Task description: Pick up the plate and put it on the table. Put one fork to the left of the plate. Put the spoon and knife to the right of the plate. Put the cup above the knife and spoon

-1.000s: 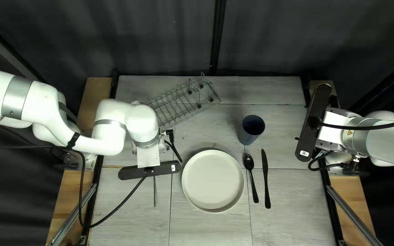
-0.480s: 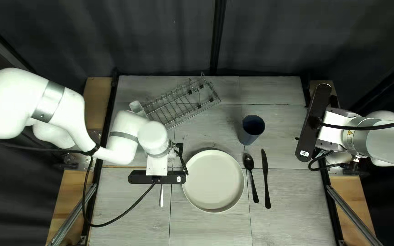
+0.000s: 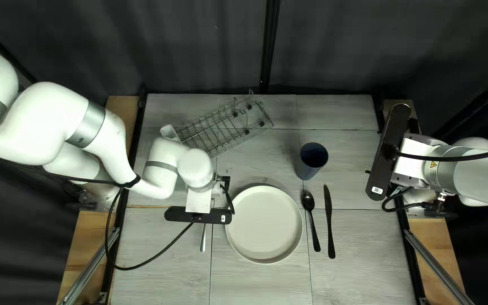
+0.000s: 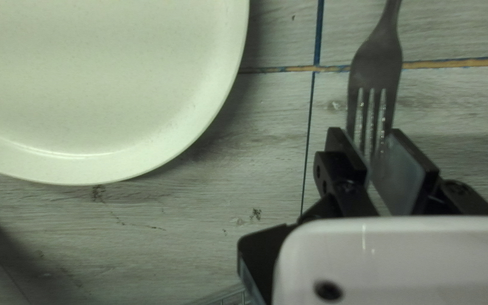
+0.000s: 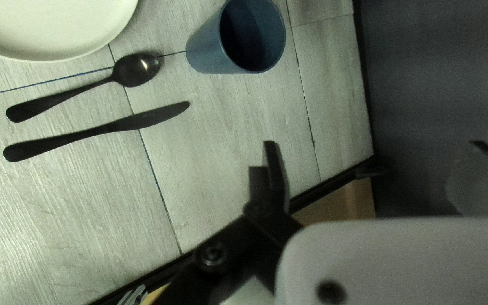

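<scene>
Top left view: your fork (image 3: 203,241) runs twelve-to-six, handle out at six o'clock, tines nipped in your part-closed left hand (image 3: 200,217); right hand (image 3: 391,152) gapes, gripping nothing.

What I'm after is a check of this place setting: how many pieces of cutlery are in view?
3: in the top left view, a fork left of the plate, a spoon right of it, and a knife beyond the spoon. My left arm may hide more.
</scene>
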